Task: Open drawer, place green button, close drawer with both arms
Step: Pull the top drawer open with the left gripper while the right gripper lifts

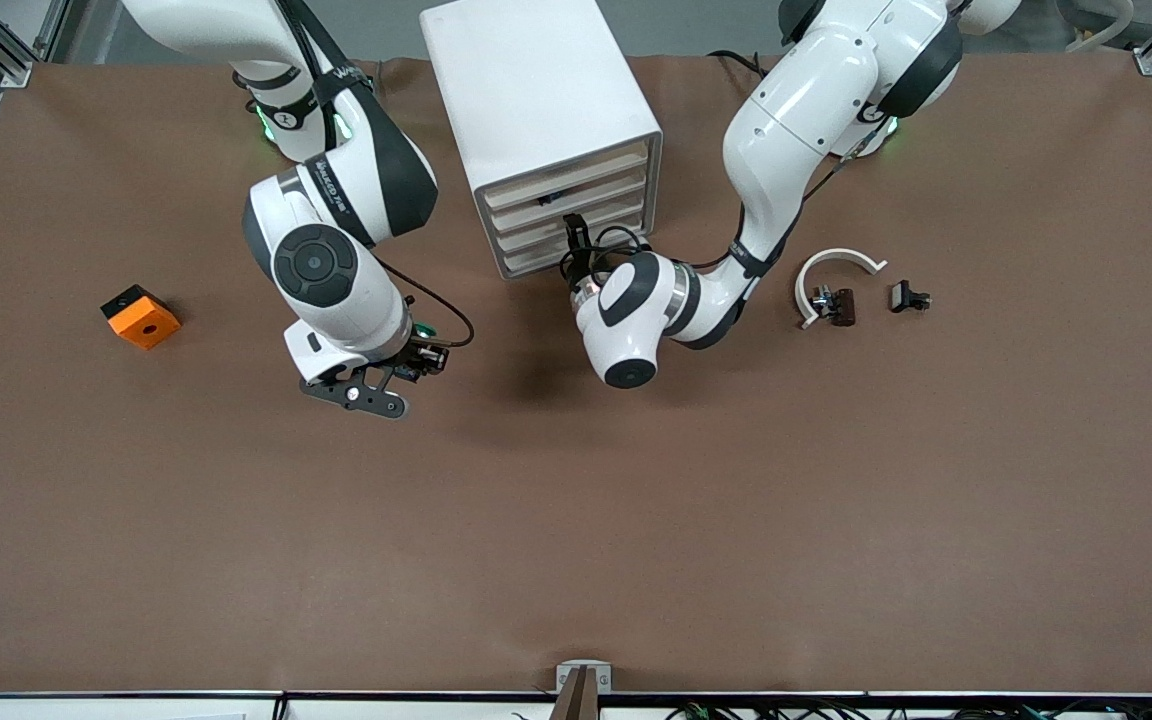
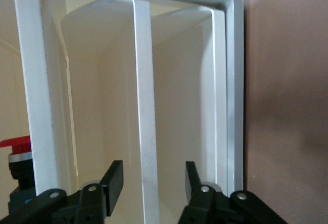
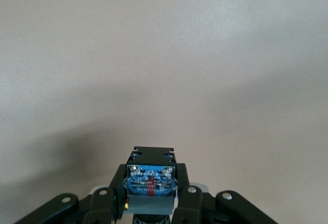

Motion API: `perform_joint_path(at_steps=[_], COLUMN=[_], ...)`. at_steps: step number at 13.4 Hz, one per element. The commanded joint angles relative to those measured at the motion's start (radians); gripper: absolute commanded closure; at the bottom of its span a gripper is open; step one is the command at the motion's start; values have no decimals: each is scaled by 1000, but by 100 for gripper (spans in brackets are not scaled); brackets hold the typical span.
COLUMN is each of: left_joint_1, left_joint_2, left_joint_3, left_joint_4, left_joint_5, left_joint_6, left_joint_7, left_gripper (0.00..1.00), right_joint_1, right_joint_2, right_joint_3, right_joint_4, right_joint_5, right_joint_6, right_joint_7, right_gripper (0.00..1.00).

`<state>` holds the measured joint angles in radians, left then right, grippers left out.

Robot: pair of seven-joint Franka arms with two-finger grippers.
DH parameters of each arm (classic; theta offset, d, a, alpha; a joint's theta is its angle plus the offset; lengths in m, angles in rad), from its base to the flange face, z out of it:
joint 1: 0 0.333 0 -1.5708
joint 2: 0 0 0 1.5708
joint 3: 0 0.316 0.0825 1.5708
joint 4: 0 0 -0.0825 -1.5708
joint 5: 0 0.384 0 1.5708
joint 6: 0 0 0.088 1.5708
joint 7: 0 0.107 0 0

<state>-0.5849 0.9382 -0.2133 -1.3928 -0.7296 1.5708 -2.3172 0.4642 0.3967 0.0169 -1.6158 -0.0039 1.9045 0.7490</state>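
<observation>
The white drawer cabinet (image 1: 536, 90) stands between the arms' bases, its stacked drawers (image 1: 604, 190) all pushed in. My left gripper (image 1: 576, 235) is at the drawer fronts. In the left wrist view this gripper (image 2: 154, 175) is open, its fingers (image 2: 114, 180) astride one drawer's white front lip (image 2: 145, 106) with a gap on each side. My right gripper (image 1: 423, 352) hangs over bare table beside the cabinet, toward the right arm's end, shut on the button (image 3: 150, 180). The button's blue-grey base and black body show between the fingers, and its green cap (image 1: 424, 330) peeks out under the wrist.
An orange block (image 1: 141, 316) lies toward the right arm's end. A white curved strip (image 1: 831, 265) and two small black parts (image 1: 836, 303) (image 1: 908, 296) lie toward the left arm's end. A red-capped part (image 2: 15, 144) sits inside a neighbouring drawer.
</observation>
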Motion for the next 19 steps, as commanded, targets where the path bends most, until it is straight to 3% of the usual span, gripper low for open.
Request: perform_joint_path(at_steps=[1,4,8,15,19], left_joint_1=[-9,-21,-15,77,143], left_joint_2=[2,10,8,-2,-2], left_joint_3=[5,5,5,18,18], left_joint_4=[12,11,12,63,77], left_joint_5=[-25,-34,-42,-42,-42], left_joint_6=[-14,-12,-12,3,67], left_joint_7=[-13,-10,-10,-8,-4], left_gripper=[60,65,100,100,100], right_joint_1=[-4,2,2,8,76], right_joint_2=[1,1,1,1,-1], right_joint_3=[6,6,6,8,11], right_joint_4=[14,14,14,14,16], right_joint_5=[7,7,7,10,10], right_joint_6=[-16,-16,-16,-18,-41], right_joint_7=[4,10,10,23,175], right_gripper=[81,81,81,82,82])
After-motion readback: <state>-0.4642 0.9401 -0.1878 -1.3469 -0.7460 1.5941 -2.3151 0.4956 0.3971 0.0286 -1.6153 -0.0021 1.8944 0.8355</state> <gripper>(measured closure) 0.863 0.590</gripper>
